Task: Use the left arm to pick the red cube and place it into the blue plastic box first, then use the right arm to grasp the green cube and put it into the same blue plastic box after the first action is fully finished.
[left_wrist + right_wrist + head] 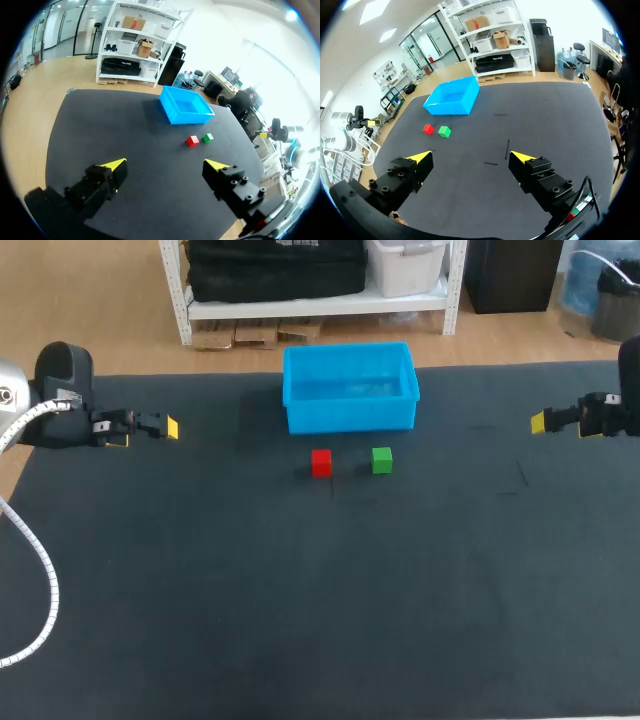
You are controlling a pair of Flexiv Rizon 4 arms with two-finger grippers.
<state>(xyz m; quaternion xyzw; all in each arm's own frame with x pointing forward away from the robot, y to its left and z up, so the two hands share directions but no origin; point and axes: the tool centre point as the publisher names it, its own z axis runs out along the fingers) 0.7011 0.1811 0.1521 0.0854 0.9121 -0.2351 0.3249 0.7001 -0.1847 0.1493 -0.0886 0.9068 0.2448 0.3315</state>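
A small red cube (321,462) and a green cube (382,460) sit side by side on the dark table, just in front of the blue plastic box (349,387), which looks empty. My left gripper (150,429) hangs open at the far left, well away from the cubes. My right gripper (560,421) hangs open at the far right. In the left wrist view the red cube (192,141), green cube (208,137) and box (186,104) lie far ahead of the open gripper (166,165). The right wrist view shows its gripper (472,157) open, with the red cube (428,129), green cube (444,131) and box (452,96) ahead.
The dark mat (320,600) covers the table, with a few faint scuff marks (510,485) right of the cubes. The table's back edge runs just behind the box.
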